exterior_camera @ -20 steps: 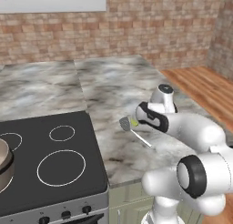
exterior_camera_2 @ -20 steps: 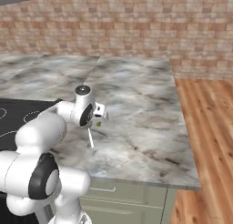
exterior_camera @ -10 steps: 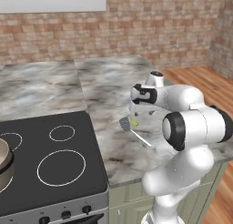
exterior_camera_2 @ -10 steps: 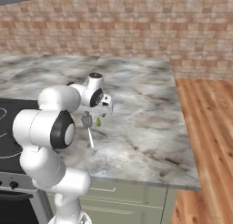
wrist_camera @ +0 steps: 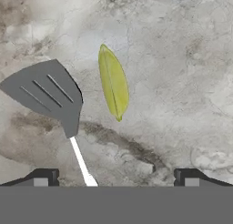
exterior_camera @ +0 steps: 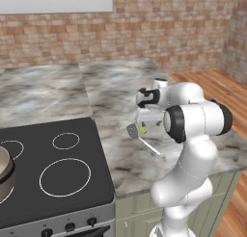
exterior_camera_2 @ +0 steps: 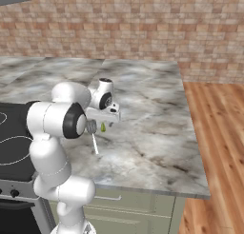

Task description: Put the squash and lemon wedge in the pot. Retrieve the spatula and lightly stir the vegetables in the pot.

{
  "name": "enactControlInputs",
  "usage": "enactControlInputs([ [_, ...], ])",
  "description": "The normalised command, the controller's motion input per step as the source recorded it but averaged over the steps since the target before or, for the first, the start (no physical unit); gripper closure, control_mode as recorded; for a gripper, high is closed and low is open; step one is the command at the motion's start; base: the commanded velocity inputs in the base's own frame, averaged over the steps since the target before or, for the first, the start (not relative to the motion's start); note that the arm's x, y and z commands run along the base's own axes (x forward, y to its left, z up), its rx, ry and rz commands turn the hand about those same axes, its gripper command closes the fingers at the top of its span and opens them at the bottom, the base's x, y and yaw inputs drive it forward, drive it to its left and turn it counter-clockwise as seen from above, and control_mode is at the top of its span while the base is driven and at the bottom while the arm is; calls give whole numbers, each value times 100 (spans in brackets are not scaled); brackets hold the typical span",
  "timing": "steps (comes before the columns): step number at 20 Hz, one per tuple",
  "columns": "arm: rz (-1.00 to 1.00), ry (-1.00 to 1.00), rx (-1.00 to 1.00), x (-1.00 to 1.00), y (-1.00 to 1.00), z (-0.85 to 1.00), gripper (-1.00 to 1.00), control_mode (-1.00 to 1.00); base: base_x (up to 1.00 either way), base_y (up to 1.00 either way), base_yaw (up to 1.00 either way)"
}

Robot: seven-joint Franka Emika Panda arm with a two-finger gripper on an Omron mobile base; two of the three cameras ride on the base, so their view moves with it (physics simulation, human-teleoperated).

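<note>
Marble tabletop (wrist_camera: 182, 82) under my hand (wrist_camera: 113, 177), which hovers with jaws wide, holding nothing; the lemon wedge (wrist_camera: 113, 83) lies straight ahead, long axis along my view; spatula (wrist_camera: 50, 93) just beside it.

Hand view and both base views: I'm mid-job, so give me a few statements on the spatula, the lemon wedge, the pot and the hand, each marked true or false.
1. The hand is open and holds nothing. True.
2. The spatula is clamped in the hand. False: it lies on the marble counter, with its thin handle running down between the fingertips.
3. The lemon wedge lies beside the spatula's head, apart from it. True.
4. The lemon wedge is already in the pot. False: it is on the counter under the hand.
5. The pot stands on the counter next to the spatula. False: it sits on the black stove, at the left edge of the left base view.
</note>
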Motion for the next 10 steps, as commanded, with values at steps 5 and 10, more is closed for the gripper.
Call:
enactControlInputs([
  [5, 0, 0, 0, 2, 7, -57, -100, -100, 0, 0, 0],
  [10, 0, 0, 0, 30, 8, 0, -100, -100, 0, 0, 0],
])
